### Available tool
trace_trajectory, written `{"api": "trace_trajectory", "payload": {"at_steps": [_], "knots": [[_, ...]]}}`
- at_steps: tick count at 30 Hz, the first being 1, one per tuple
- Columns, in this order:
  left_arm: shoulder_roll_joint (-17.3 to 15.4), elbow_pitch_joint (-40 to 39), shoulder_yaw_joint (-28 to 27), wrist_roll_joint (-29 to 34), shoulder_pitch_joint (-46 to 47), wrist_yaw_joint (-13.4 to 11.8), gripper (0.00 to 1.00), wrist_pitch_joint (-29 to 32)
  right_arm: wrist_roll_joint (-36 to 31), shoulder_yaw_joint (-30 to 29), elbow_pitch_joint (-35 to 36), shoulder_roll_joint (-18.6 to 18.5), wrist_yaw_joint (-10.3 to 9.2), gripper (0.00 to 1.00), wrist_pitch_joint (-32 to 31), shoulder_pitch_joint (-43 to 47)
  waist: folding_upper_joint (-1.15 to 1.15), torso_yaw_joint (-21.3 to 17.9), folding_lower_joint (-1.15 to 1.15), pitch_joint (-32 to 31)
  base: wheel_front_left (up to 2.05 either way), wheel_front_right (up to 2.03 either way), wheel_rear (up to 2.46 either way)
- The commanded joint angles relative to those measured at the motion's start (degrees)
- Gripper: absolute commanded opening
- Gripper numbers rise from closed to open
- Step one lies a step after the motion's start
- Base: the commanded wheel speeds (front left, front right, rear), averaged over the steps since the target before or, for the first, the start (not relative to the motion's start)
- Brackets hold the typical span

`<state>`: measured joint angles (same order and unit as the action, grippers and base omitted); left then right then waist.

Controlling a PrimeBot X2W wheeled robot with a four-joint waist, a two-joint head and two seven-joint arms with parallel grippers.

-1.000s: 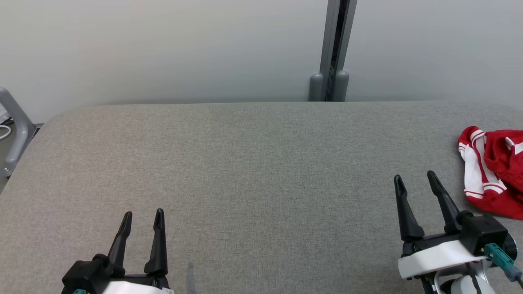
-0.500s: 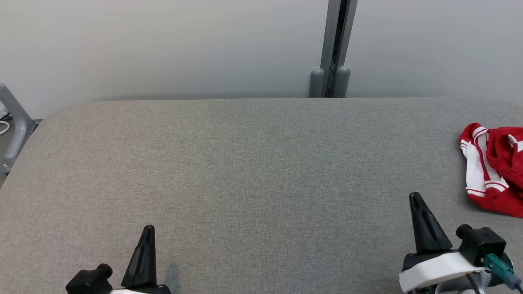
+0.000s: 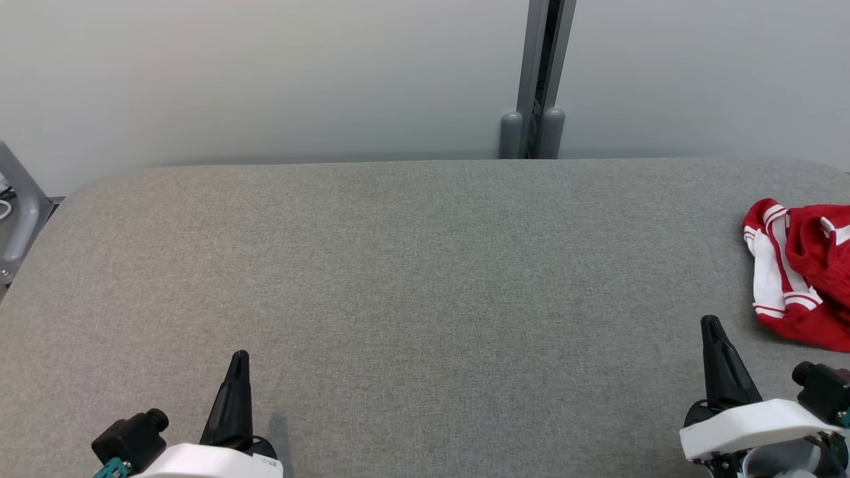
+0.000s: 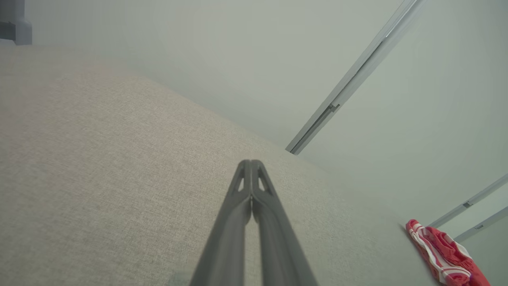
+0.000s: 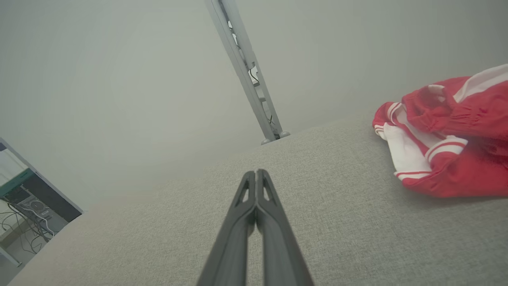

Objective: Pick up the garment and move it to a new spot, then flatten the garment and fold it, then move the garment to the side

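Observation:
The garment (image 3: pixel 800 272) is a crumpled red piece with white stripes, lying at the table's right edge and cut off by the head view's border. It also appears as a small heap (image 4: pixel 442 256) far right in the left wrist view and large (image 5: pixel 448 139) at the right of the right wrist view. My right gripper (image 3: pixel 712 326) is shut and empty, a short way left of and nearer than the garment, its fingertips (image 5: pixel 256 173) pressed together. My left gripper (image 3: pixel 239 358) is shut and empty at the lower left, its tips (image 4: pixel 250 163) touching, far from the garment.
The grey fabric-covered table (image 3: pixel 412 265) spreads wide between the two arms. A grey post (image 3: pixel 534 79) rises behind its far edge against a pale wall. A grey metal frame (image 3: pixel 16 212) stands beyond the left edge. Cables and equipment (image 5: pixel 27 206) lie off the table's far left.
Both grippers have shut from open. The right gripper has drawn back toward the lower right, and the left has sunk a little lower in the picture. The garment has not moved.

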<state>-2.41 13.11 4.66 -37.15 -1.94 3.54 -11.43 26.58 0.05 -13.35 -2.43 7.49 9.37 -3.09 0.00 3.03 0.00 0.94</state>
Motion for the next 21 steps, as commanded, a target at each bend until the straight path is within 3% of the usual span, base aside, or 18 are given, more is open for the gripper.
{"api": "trace_trajectory", "payload": {"at_steps": [1, 21], "knots": [[-0.2, -0.42, -0.04, -1.99, 2.24, 0.51, 0.0, 0.33, 2.16, -0.88, 0.83, -0.41, 0.0, 0.0, -0.63, -1.63, 0.0, -0.03, 0.0, -0.01, 0.0, 0.0, 0.0], [-0.31, 2.82, 0.43, -17.92, 7.32, 1.52, 0.0, 3.77, 19.85, -6.2, 0.26, -0.49, 0.0, 0.0, -6.56, -2.38, 0.0, -0.63, 0.0, -0.13, 0.0, 0.0, 0.0]]}}
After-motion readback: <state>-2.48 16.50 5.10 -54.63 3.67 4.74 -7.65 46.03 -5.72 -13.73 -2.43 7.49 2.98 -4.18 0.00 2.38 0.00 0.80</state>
